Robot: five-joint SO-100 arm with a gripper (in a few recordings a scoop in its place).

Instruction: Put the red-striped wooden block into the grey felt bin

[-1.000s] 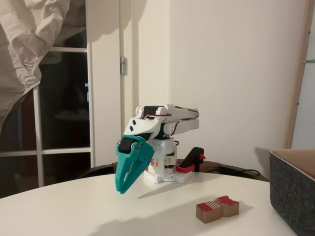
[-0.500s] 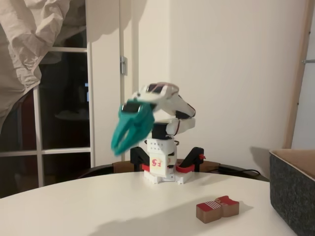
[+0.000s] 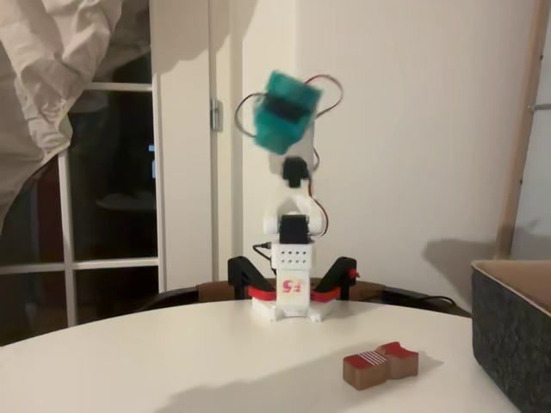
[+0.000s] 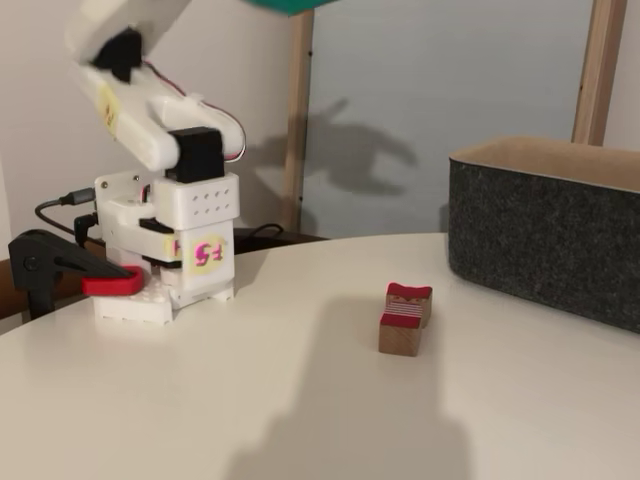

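The red-striped wooden block lies flat on the white table, its red top with thin white stripes facing up; it also lies alone on the table in the other fixed view. The grey felt bin stands at the right edge, its tan lining showing above thick dark walls. My teal gripper is raised high above the arm's base, blurred by motion and pointing toward the camera, far from the block. Its fingers cannot be made out. A teal sliver of the gripper touches the top edge.
The arm's white base is held to the table's far edge by black and red clamps. A dark window with a pale curtain fills the left background. A wooden post stands behind the bin.
The arm has swung up from a low, folded pose near the table to a tall, raised one, carrying the gripper upward and to the right. The block and the bin have not moved.
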